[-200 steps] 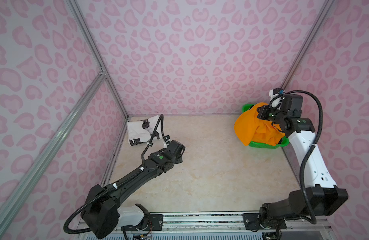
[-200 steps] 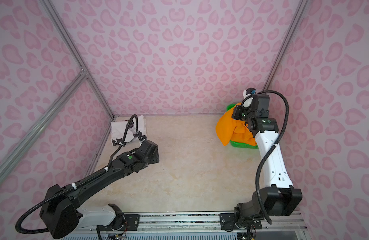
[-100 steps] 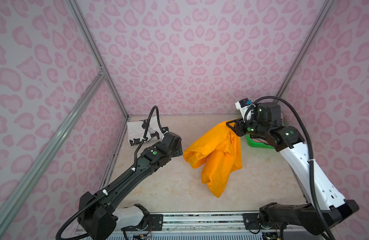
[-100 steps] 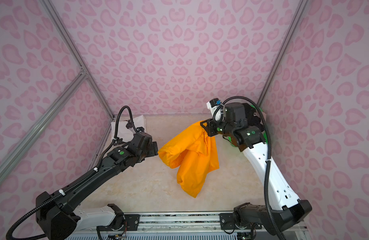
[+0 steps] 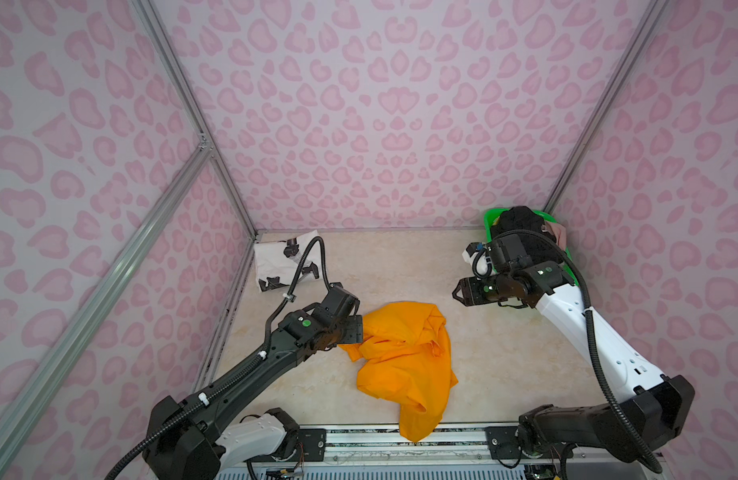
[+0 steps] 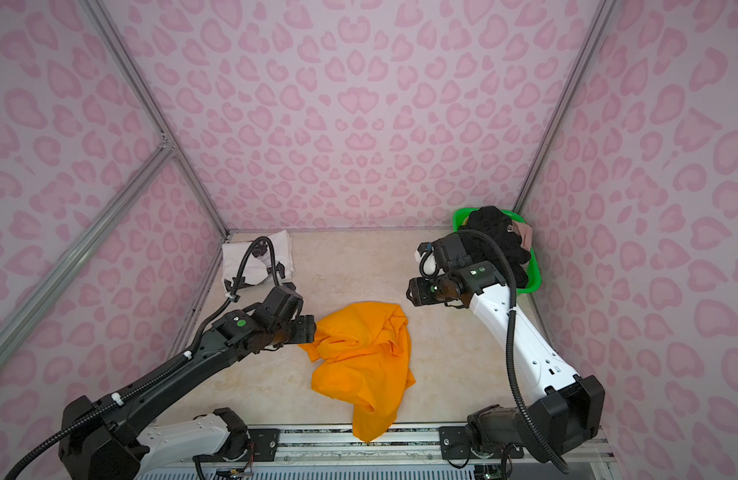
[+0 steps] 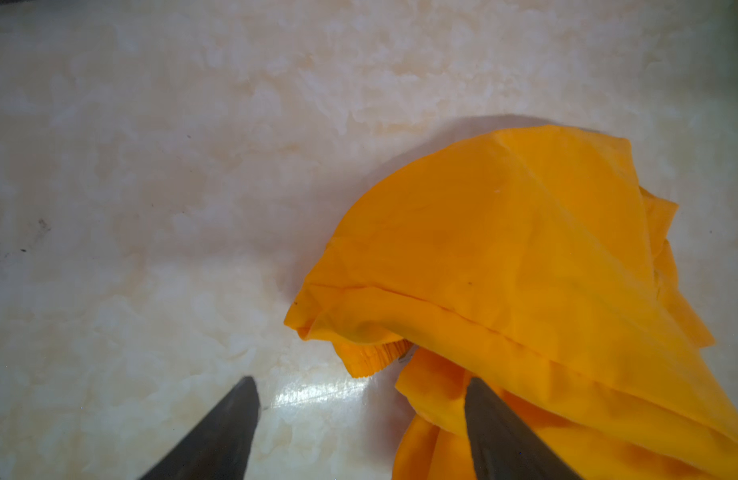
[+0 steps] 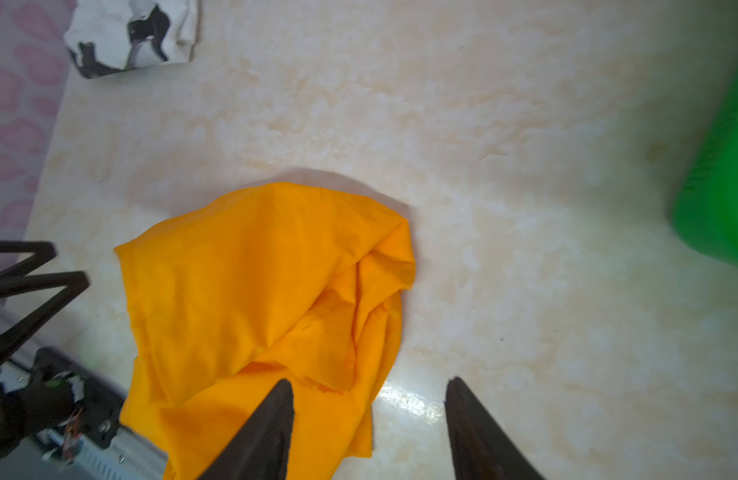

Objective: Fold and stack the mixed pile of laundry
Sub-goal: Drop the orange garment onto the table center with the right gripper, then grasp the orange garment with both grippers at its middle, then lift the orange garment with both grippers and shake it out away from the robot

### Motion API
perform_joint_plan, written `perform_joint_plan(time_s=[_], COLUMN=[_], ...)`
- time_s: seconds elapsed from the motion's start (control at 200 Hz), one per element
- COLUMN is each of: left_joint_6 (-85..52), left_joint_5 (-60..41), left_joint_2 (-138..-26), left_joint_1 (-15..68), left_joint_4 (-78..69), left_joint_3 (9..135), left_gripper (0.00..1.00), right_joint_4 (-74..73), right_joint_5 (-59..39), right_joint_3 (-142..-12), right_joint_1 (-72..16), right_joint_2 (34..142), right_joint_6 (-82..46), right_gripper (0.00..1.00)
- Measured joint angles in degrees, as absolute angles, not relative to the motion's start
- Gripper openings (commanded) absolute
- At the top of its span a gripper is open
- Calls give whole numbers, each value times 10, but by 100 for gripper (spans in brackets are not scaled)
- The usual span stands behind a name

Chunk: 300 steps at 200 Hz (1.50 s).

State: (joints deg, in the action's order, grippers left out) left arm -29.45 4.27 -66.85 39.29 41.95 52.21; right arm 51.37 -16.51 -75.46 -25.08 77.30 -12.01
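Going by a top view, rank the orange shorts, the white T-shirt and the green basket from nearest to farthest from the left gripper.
From the left gripper:
1. Orange shorts: right beside it, at the centre of the scene.
2. White T-shirt: in the far left corner.
3. Green basket: in the far right corner, clearly the farthest.

Green plastic basket (image 5: pixel 489 219) in the far right corner — beige marbled tabletop (image 5: pixel 400 266), pink-spotted walls (image 5: pixel 359 104)
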Motion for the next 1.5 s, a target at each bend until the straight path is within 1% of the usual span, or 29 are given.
perform_joint_plan(time_s=[0.045,0.135,0.21,0.295,0.495,0.595,0.685,0.745,0.78,0.875,0.885,0.92,0.94,0.97,0.985,1.105,1.185,1.295,1.43,1.5], left_joint_6=[-302,-323,-339,-346,-343,-333,-331,-331,-333,-342,-344,-344,-347,-348,-348,-345,-343,-343,-344,-343], left_joint_5=[35,36,44,39,-77,-103,-124,-137,-143,-151,-150,-150,-150,-148,-147,-127,-113,-103,-128,-127], left_joint_2=[-668,-668,-673,-681,-697,-731,-772,-798,-812,-837,-839,-844,-846,-846,-846,-844,-837,-817,-794,-788], left_joint_1=[396,398,398,398,403,402,402,402,402,402,402,402,402,402,402,393,370,315,241,203], left_joint_4=[422,425,426,420,310,268,243,227,225,225,226,229,232,239,242,278,310,352,393,419], left_joint_3=[508,479,459,449,446,443,443,446,453,488,494,515,529,550,564,662,720,789,856,896], left_gripper=[80,81,81,81,83,80,72,61,54,37,32,21,16,10,8,3,3,3,2,2], right_joint_4=[514,516,518,508,448,409,372,352,340,328,328,328,330,333,335,379,413,461,495,509], right_joint_5=[-198,-243,-263,-264,-253,-252,-251,-250,-250,-247,-246,-240,-237,-229,-224,-166,-123,-71,-26,17], right_joint_3=[-738,-692,-647,-588,-514,-498,-488,-488,-489,-510,-514,-531,-539,-555,-565,-644,-710,-800,-904,-945], right_joint_1=[-267,-303,-322,-326,-328,-328,-328,-328,-328,-327,-327,-326,-325,-324,-323,-313,-301,-284,-279,-279], right_joint_2=[775,781,788,797,846,872,896,911,920,939,940,942,942,940,939,924,913,902,895,887], right_joint_6=[-113,-108,-112,-138,-185,-206,-218,-227,-229,-231,-230,-227,-226,-219,-216,-176,-141,-94,-37,-17], right_gripper=[65,66,67,67,66,65,55,49,42,18,16,7,4,0,0,0,0,0,0,0])
